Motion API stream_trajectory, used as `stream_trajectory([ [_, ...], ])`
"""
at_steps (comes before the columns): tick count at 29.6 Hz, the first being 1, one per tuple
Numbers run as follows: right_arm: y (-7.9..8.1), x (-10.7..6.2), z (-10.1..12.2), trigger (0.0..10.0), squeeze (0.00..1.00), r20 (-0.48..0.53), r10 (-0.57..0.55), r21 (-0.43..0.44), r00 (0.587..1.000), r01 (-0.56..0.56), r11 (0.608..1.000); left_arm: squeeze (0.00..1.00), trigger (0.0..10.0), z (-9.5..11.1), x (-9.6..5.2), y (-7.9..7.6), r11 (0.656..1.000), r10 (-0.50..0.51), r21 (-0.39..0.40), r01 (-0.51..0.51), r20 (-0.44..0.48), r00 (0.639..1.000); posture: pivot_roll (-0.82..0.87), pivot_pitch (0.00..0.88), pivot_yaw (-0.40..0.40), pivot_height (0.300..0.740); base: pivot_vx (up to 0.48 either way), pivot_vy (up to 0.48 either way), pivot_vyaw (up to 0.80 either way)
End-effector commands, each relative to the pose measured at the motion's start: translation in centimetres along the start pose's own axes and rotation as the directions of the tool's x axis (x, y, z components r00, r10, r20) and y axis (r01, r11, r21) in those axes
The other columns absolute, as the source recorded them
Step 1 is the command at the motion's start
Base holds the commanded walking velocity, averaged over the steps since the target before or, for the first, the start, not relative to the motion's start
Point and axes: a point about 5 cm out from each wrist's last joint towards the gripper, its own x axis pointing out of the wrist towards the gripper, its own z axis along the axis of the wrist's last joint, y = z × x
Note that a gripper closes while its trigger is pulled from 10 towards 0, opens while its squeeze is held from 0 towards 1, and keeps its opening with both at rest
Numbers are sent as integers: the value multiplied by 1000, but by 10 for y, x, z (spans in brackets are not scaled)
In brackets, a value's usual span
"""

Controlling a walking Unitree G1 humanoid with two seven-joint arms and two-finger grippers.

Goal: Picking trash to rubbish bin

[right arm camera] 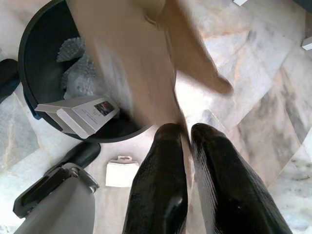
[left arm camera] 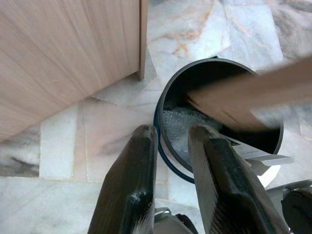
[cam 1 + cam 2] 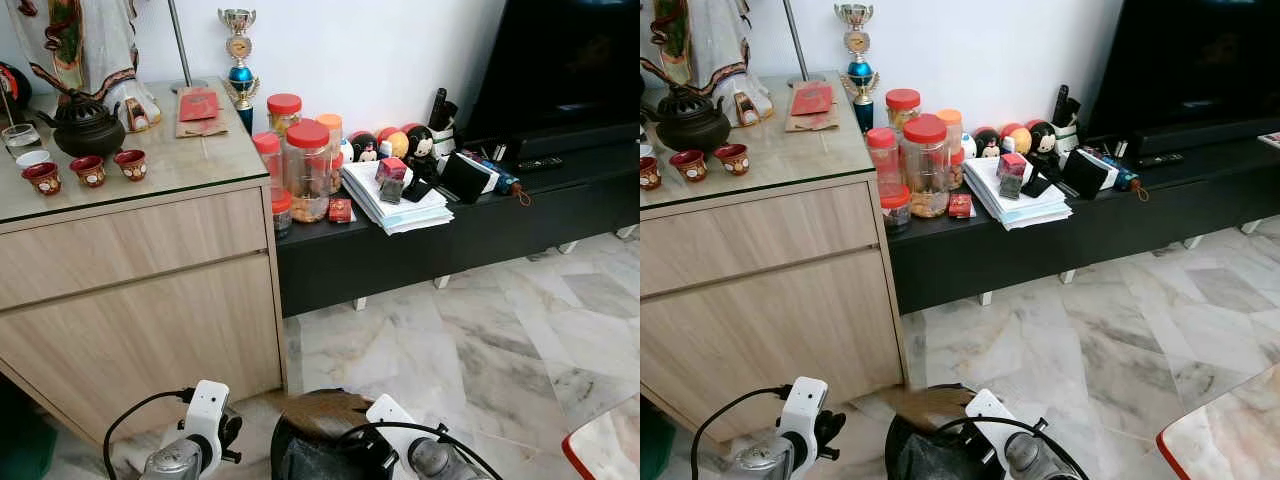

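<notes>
The right gripper pinches blurred brown cardboard above the black bin at six o'clock, the left gripper slightly parted, empty; no writing legible.

Glossy marble floor, matt wood-grain cabinet, black plastic bin.

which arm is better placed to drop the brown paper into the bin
Right. The right gripper is shut on the brown paper, which already hangs over the black bin. The left gripper sits open and empty beside the bin's rim.
</notes>
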Motion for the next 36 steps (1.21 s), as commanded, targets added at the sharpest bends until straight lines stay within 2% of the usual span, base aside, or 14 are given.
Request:
stream_trajectory([
  [1, -7, 0, 5, 10000, 0, 10, -27, 8, 1000, 27, 1000, 0, 10000, -2, -1, 1, 1000, 4, -9, -4, -10, 1000, 77, 4, -25, 740, 0, 0, 0],
  [20, -2, 0, 5, 10000, 0, 34, -16, 46, 999, 14, 999, 0, 10000, -2, -1, 2, 1000, 12, -15, -12, -9, 1000, 77, 6, -24, 740, 0, 0, 0],
  [21, 1, 0, 6, 10000, 0, 58, -8, 244, 998, -6, 970, 0, 10000, -3, -4, 12, 994, 105, -4, -105, 3, 994, 74, 5, -23, 740, 0, 0, 0],
  [22, 2, 0, 6, 10000, 0, 64, -5, 339, 998, -17, 941, 0, 10000, -4, -6, 17, 988, 152, -8, -152, 9, 988, 71, 2, -23, 740, 0, 0, 0],
  [24, 4, 0, 4, 10000, 0, 68, 8, 445, 998, -38, 895, 0, 10000, -8, -10, 26, 975, 220, -33, -220, 6, 975, 71, 2, -23, 740, 0, 0, 0],
  [25, 5, 0, 3, 10000, 0, 69, 16, 473, 998, -47, 880, 0, 10000, -10, -12, 29, 968, 245, -47, -245, 1, 969, 71, 2, -23, 740, 0, 0, 0],
  [27, 12, -1, -5, 10000, 0, 58, 43, 471, 997, -66, 880, 0, 10000, -19, -18, 36, 951, 300, -71, -300, -22, 954, 68, 3, -24, 740, 0, 0, 0],
  [30, 15, -1, -10, 10000, 0, 49, 54, 489, 997, -71, 870, 0, 10000, -23, -20, 38, 947, 311, -76, -313, -33, 950, 67, 1, -26, 740, 0, 0, 0],
  [33, 20, -2, -19, 10000, 0, 27, 63, 563, 998, -67, 824, 0, 10000, -28, -23, 40, 940, 329, -85, -331, -42, 943, 68, 1, -26, 740, 0, 0, 0],
  [34, 20, -2, -19, 10000, 0, 27, 63, 563, 998, -67, 824, 0, 10000, -28, -23, 40, 940, 329, -85, -331, -42, 943, 68, 1, -26, 740, 0, 0, 0],
  [36, 21, -3, -28, 10000, 0, 2, 47, 679, 999, -36, 734, 0, 10000, -31, -24, 40, 932, 349, -85, -352, -45, 936, 66, 0, -26, 740, 0, 0, 0],
])
